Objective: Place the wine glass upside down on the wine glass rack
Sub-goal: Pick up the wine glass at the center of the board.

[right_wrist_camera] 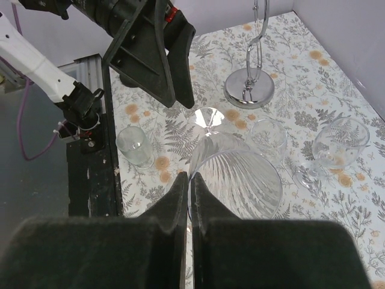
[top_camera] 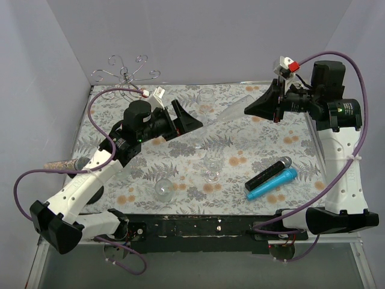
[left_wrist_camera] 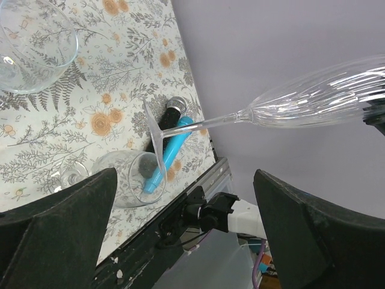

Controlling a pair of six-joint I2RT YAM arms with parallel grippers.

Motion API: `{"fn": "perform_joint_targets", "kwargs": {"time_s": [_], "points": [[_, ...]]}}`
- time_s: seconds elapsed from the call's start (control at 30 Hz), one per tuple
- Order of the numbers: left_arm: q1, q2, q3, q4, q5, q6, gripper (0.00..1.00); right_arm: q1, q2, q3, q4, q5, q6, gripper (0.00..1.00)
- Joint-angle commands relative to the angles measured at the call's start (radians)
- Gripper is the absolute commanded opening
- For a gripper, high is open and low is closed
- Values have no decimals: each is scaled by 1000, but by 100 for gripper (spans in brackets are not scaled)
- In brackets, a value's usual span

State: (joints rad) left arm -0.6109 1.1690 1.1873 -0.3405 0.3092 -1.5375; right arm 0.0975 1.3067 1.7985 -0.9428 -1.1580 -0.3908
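Right gripper [right_wrist_camera: 189,180]: clamped tight on the rim wall of the wine glass [left_wrist_camera: 313,99], one finger inside the bowl and one outside, as far as its own wrist view shows.
Wine glass: held in the air on its side, clear of the floral table [top_camera: 289,144], bowl at the right gripper and stem pointing away from it towards the other arm.
Left gripper [left_wrist_camera: 185,180]: spread as wide as it goes and holding nothing; the glass's foot [left_wrist_camera: 155,135] sits straight ahead of it, about level with the gap between its fingers, and I see no contact.
Wine glass rack [top_camera: 126,75]: standing beyond and to the side of the left gripper, well apart from the glass; its curled arms look bare.
Below the glass: a black microphone [top_camera: 267,171] and a blue microphone [top_camera: 274,183] lying side by side, and other glassware on the table, among it a small tumbler [top_camera: 163,188].
Done so far: the glass is off the table and presented stem-first.
Left to do: this looks to me like a handover. The open gripper would take the stem or foot, the clamped one let go, then the glass goes bowl-down and its foot slides into one of the rack's arms.
Progress: roughly early to middle, I'd say; nothing hangs on the rack.
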Motion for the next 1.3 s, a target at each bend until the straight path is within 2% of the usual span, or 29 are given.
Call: {"fn": "perform_joint_targets", "kwargs": {"time_s": [0.0, 0.17, 0.43, 0.57, 0.73, 0.93, 1.0, 1.23, 1.27], "points": [[-4, 4, 21, 15, 1, -9, 95, -5, -15, -7, 50, -62, 23, 1], [-7, 27, 21, 23, 22, -16, 83, -5, -15, -31, 62, -66, 29, 1], [-12, 75, 18, 32, 28, -26, 52, -5, -23, -37, 67, -82, 30, 1], [-13, 80, 17, 38, 25, -26, 32, -5, -26, -45, 68, -83, 30, 1], [-12, 67, 0, 40, 11, -18, 2, -5, -30, -60, 72, -81, 29, 1], [-13, 26, -15, 26, -53, -6, 0, -5, -34, -77, 72, -92, 26, 1], [-13, 14, -14, 11, -74, 8, 0, -5, -34, -82, 68, -91, 20, 16], [-13, -46, 8, -37, -143, 54, 0, -5, -38, -74, 21, -66, -39, 45], [-13, -54, 14, -44, -148, 62, 0, -5, -37, -61, -5, -65, -58, 53]]}}
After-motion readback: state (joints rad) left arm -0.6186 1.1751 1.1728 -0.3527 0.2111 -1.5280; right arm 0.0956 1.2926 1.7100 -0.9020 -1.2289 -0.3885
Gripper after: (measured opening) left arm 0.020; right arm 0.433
